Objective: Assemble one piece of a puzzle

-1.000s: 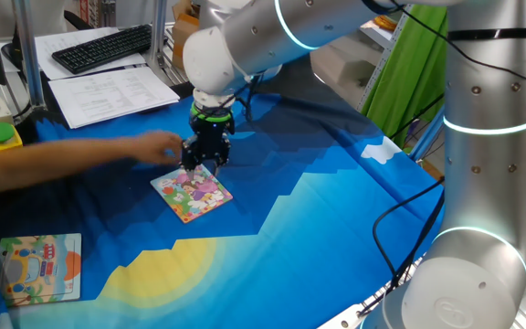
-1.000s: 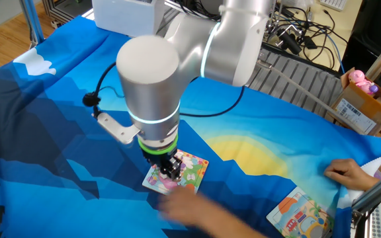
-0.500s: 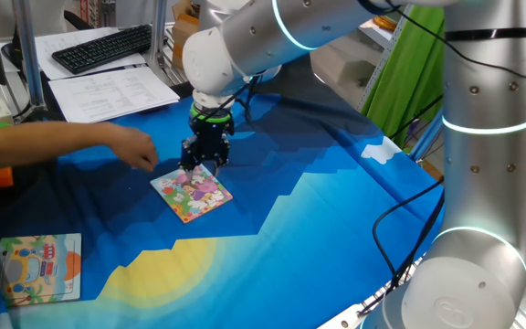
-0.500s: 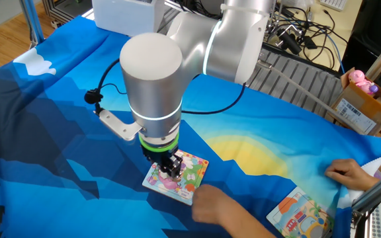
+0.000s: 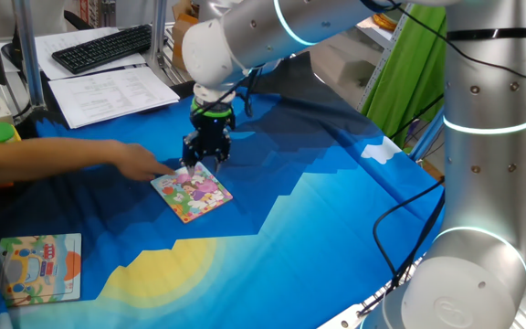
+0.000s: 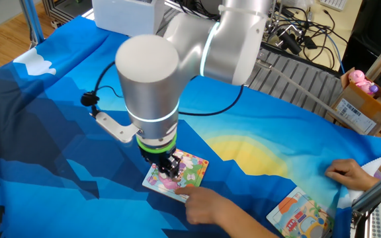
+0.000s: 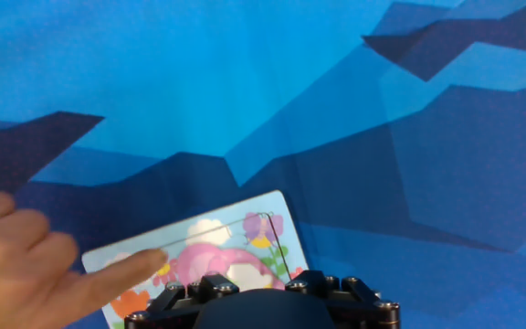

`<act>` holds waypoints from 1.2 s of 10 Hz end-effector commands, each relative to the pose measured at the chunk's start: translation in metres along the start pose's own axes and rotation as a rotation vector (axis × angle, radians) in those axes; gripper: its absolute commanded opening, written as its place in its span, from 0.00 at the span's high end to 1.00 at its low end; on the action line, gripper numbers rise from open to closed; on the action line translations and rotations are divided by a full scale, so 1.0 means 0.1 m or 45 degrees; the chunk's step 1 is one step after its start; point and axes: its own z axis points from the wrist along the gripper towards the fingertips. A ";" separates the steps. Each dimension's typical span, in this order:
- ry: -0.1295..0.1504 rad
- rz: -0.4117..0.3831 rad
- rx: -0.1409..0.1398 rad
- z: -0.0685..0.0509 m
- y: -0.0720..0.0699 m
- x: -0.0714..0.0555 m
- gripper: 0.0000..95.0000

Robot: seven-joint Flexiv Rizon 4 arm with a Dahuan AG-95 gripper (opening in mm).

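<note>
The puzzle (image 5: 193,192) is a small square board with a pink and green picture, flat on the blue cloth. It also shows in the other fixed view (image 6: 179,174) and the hand view (image 7: 210,245). My gripper (image 5: 204,165) hangs just above the board's far corner, fingers a little apart with nothing visible between them. It also shows in the other fixed view (image 6: 170,174). In the hand view only its black body (image 7: 263,303) shows. A pale pinkish-white patch (image 7: 245,274) lies on the board just under it; I cannot tell whether it is the piece.
A person's hand (image 5: 142,161) reaches in and one finger touches the board's far-left edge; it also shows in the hand view (image 7: 35,265). A larger pale blue and orange board (image 5: 40,267) lies at the cloth's corner. Another hand (image 6: 344,173) rests at the cloth's edge.
The person's hand drew back, then came in again and now touches the board's edge. My gripper has risen slightly above the board.
</note>
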 end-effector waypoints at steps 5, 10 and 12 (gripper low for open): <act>0.057 -0.028 0.001 -0.13 -0.12 -0.01 0.40; 0.064 -0.034 -0.002 -0.10 -0.20 -0.04 0.40; 0.065 -0.031 -0.001 -0.09 -0.20 -0.04 0.40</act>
